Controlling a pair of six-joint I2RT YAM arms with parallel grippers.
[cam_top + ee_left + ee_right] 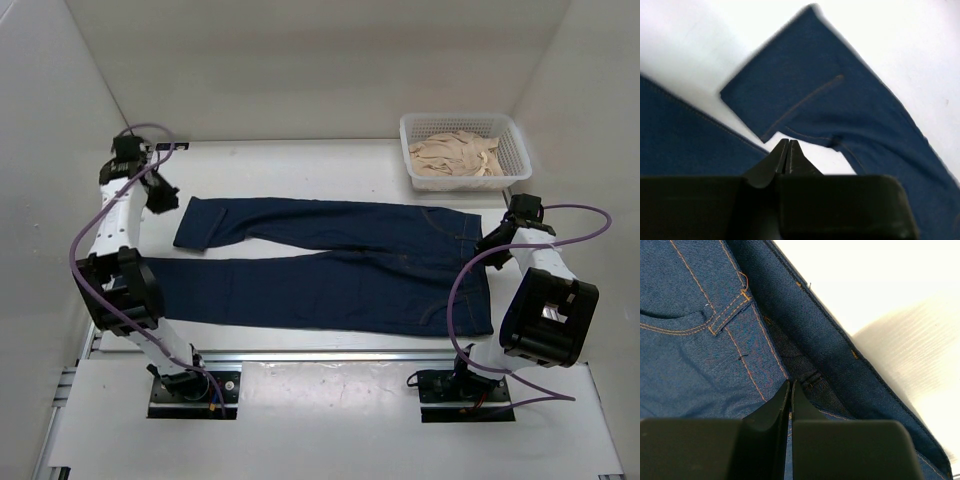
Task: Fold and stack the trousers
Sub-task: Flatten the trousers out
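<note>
Top external view: dark navy blue long-legged denim trousers are seen spread flat on the white table. The leg ends lie toward the left jaws and the waist toward the right jaws, with the two legs slightly parted.
Left gripper: the jaws are pressed together with nothing between them, and are held over a bare strip of table between the two legs.
Leg hems: the far leg's hem lies just ahead of the left jaws, with one corner near the tips. The near leg runs off to the left of them.
Denim: the cloth is judged thick, fairly heavy and limp rather than stiff. Sagging and dragging on the table are to be expected when one end is lifted. It is judged neither fragile nor slippery.
Hold: a grip is judged best at a hem edge and at the waistband, where doubled, stitched cloth gives a firm edge. Both ends would need lifting together.
Waistband: it is marked by orange-brown stitching and passes just ahead of the right jaws. Its outer edge lies off to their right.
Right gripper: the jaws are closed on each other above the denim, and no cloth is seen pinched.
Basket: a white plastic mesh basket holding beige cloth stands beyond the right jaws, apart from the trousers.
</note>
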